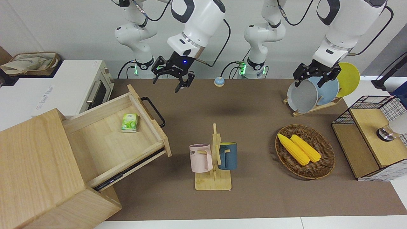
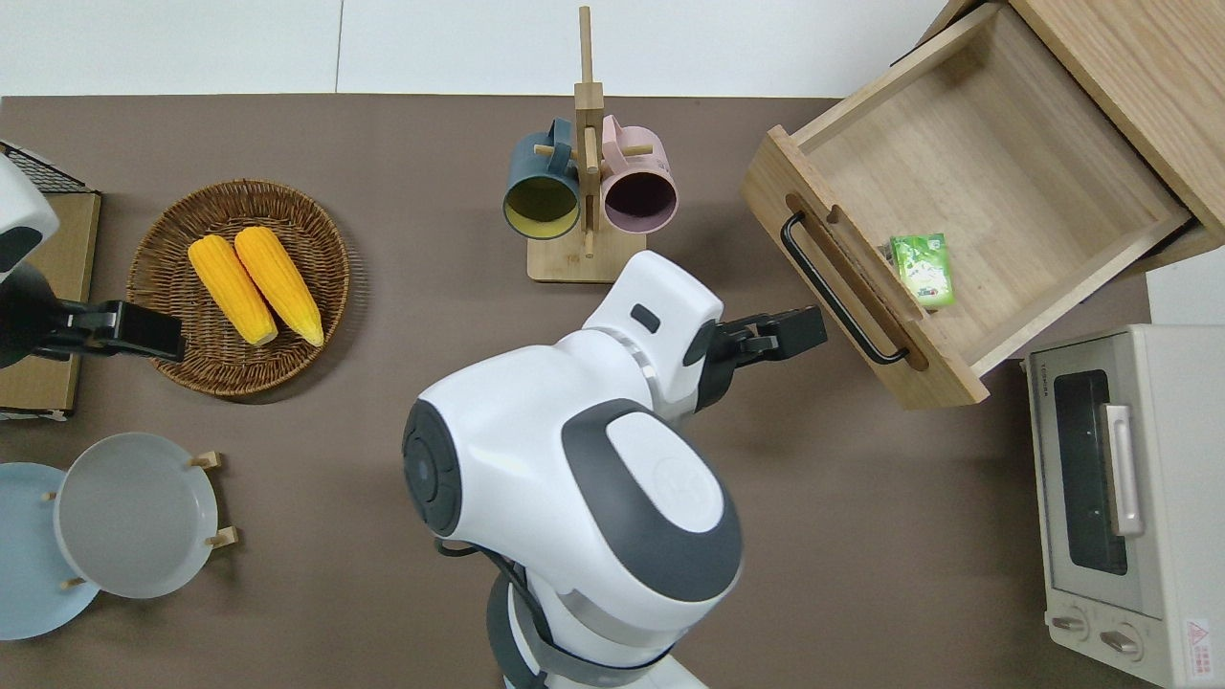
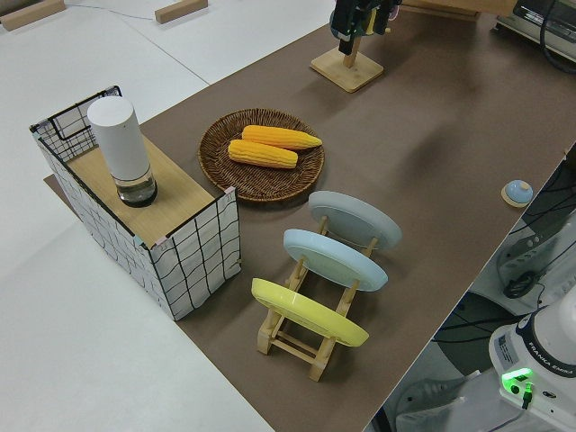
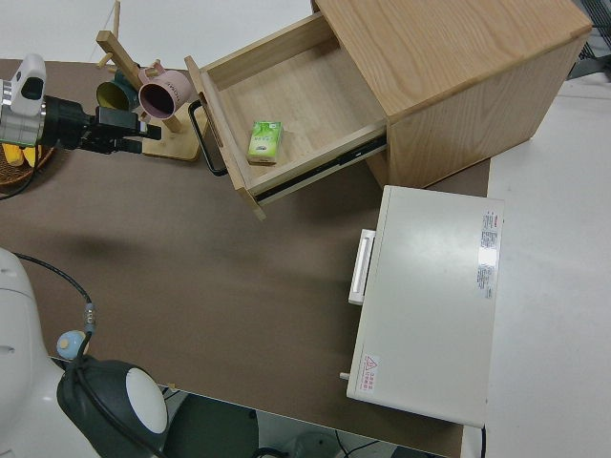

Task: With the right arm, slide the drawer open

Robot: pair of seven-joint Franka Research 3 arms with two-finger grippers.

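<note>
The light-wood drawer [image 1: 108, 136] stands pulled far out of the pale wood cabinet [image 1: 35, 165]. Its black loop handle [image 1: 154, 109] is free. A green packet [image 1: 129, 122] lies inside, close to the drawer's front. My right gripper [image 1: 168, 81] is open and empty, raised high, with a blue light at its wrist. In the overhead view the right gripper [image 2: 799, 330] hangs over the brown mat just beside the handle [image 2: 833, 287], apart from it. The drawer [image 4: 286, 105] also shows in the right side view. The left arm is parked, its gripper [image 1: 313, 76] open.
A white toaster oven [image 1: 79, 86] stands beside the cabinet, nearer to the robots. A mug rack [image 1: 213, 159] with two mugs stands mid-table. A basket of corn [image 1: 304, 151], a plate rack [image 1: 314, 92], a wire-mesh cabinet [image 1: 372, 136] and a small blue bell [image 1: 218, 81] are also there.
</note>
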